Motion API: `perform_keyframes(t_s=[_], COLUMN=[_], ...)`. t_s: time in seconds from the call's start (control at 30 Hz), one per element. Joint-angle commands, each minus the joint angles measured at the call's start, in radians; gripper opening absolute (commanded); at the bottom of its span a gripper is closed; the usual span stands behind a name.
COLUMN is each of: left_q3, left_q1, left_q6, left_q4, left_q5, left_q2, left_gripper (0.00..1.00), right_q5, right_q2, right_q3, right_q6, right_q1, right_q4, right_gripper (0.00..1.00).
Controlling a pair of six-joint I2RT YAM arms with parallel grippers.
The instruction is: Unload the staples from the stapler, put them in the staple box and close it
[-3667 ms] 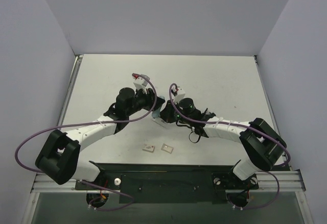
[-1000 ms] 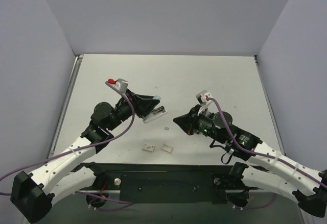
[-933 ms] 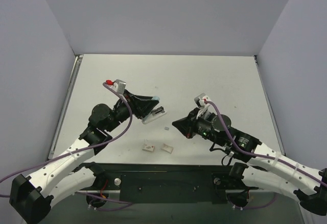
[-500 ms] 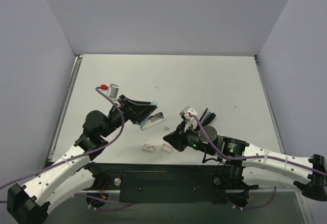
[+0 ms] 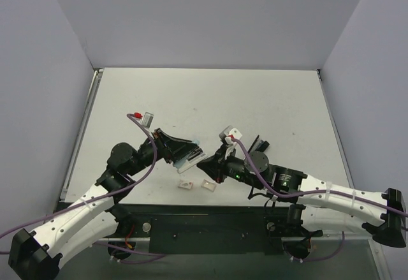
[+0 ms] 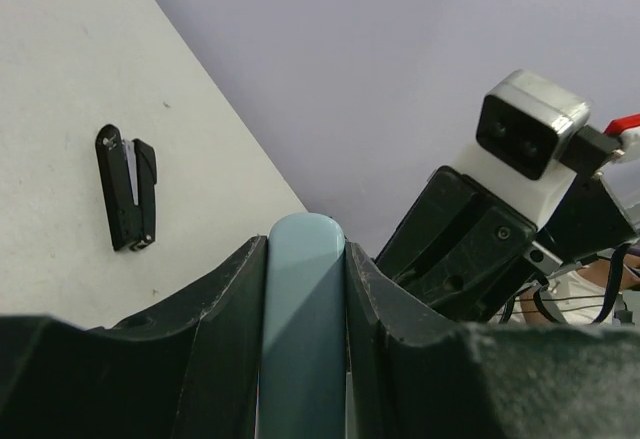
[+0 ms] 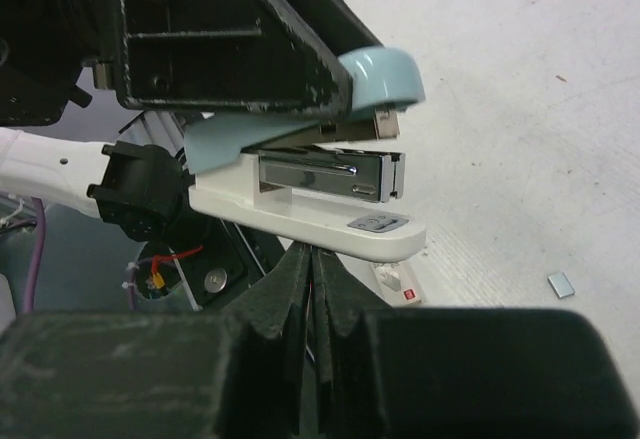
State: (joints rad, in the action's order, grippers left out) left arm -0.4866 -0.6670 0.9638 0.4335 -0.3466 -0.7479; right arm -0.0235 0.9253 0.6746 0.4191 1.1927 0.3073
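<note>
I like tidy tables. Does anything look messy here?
Yes. Two pale scraps and a tiny grey bit lie loose on the table near its front edge. A black stapler lies alone farther back, while the left end effector grips a blue stapler.

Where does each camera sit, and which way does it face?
Top external: above, behind the bases, looking down on the table; both arms show.
Left wrist: looks past the fingers of the left gripper, clamped on the pale blue stapler, toward the black stapler.
Right wrist: looks past the shut right gripper at that stapler.
Shared: all show the pale blue stapler.
</note>
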Motion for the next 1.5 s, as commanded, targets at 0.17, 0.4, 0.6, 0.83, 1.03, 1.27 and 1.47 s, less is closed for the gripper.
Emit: perform_keyframes(t_s=[0.17,0.4,0.6,0.83,1.03,1.27,1.47], left_q3=[0.046,0.068,0.052,0.048,0.025,-0.020,-0.082], left_q1=[-0.006,-0.094,-0.200,-0.281,-0.329,-0.325,-0.321], left_q6=[0.101,0.113,0.081,0.053,0.003,-0.105,-0.217], left_q4=[0.122,0.151,0.133,0.103,0.047,-0.093,-0.176], left_q5=[-0.135,-0.207,-0.245,-0.272,-0.269,-0.170,-0.101], left_q2=[0.039,0.010,-0.004,-0.002,-0.011,0.019,-0.011], left_gripper=[0.00,0.00,0.00,0.00,0.00,0.00,0.00], right_q5=[-0.015,-0.001,0.080,0.206,0.277,0.241,0.205], right_q2=[0.060,0.102,0.110,0.116,0.155,0.097,-0.012], right_q3=[0.126,0.172,0.215,0.289,0.361,0.281,0.186], right_q6=[-0.126,-0.218,-0.263,-0.267,-0.256,-0.236,-0.226], right_q1=[0.005,0.001,-0.050,-0.137,-0.191,-0.191,-0.196], right_q4=[0.058,0.070,0.072,0.082,0.050,0.027,-0.011], right_gripper=[0.00,0.00,0.00,0.00,0.00,0.00,0.00])
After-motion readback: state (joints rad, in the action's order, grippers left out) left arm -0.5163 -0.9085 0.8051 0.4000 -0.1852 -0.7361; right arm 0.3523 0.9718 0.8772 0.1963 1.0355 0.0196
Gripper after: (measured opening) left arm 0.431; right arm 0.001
